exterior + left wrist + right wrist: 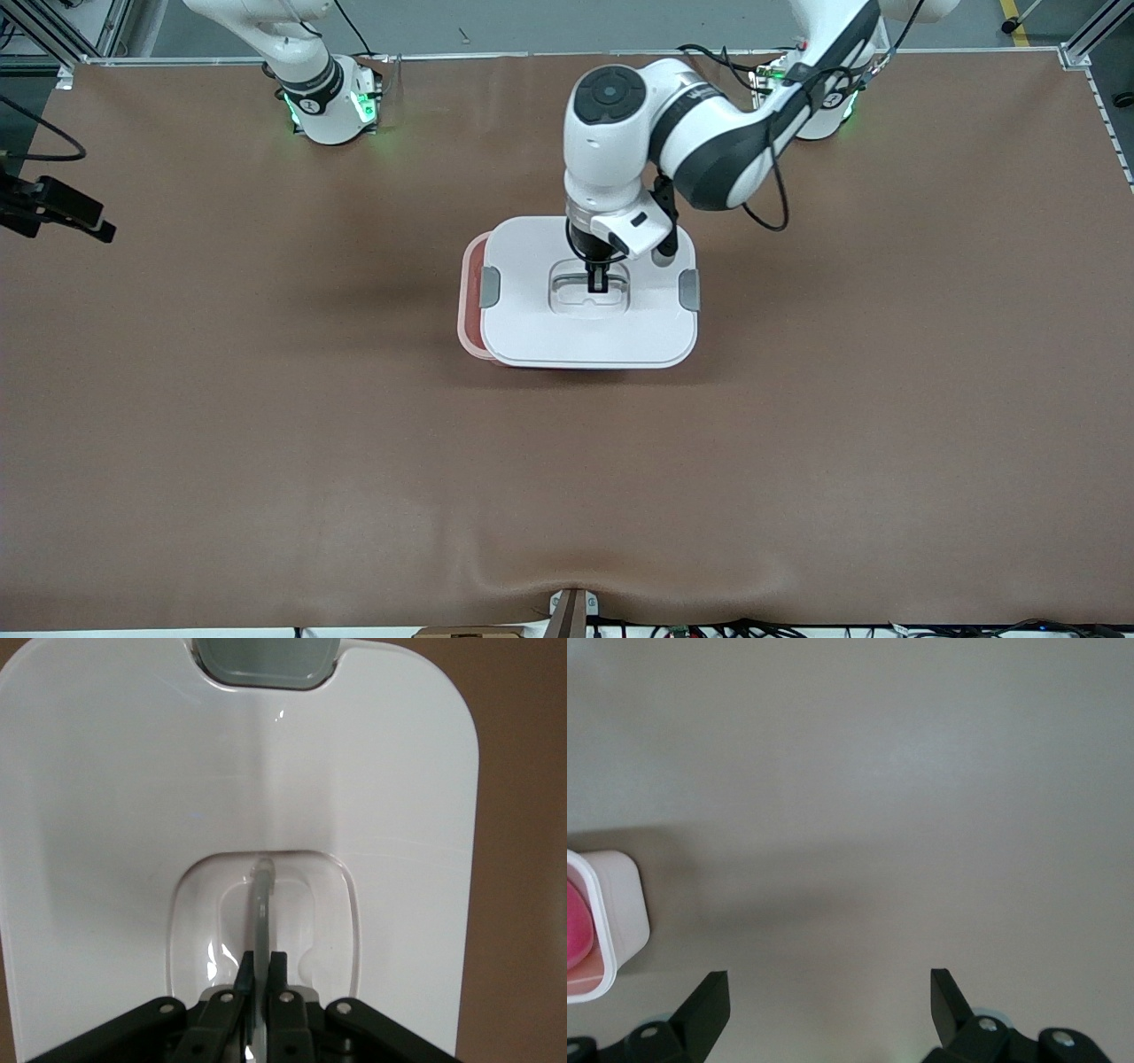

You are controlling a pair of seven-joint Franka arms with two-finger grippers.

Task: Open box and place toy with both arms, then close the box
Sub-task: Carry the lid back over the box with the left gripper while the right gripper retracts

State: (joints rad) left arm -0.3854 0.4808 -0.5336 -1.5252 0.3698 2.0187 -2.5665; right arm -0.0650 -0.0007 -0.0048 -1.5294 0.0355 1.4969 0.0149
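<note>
The pale pink box [469, 306] stands mid-table. Its white lid [549, 332] with two grey clips [489, 286] lies over it, shifted toward the left arm's end, so a strip of the box shows uncovered at the right arm's end. My left gripper [598, 282] is shut on the lid's clear handle [262, 895] in the recessed top. My right gripper [828, 992] is open and empty, high over bare table, and is at the edge of the front view. Its wrist view shows a corner of the box [620, 921] with the pink toy [574, 923] inside.
The brown table mat [266, 425] stretches wide on all sides of the box. My black right gripper juts in at the front view's edge at the right arm's end. The arms' bases [332, 102] stand along the edge farthest from the front camera.
</note>
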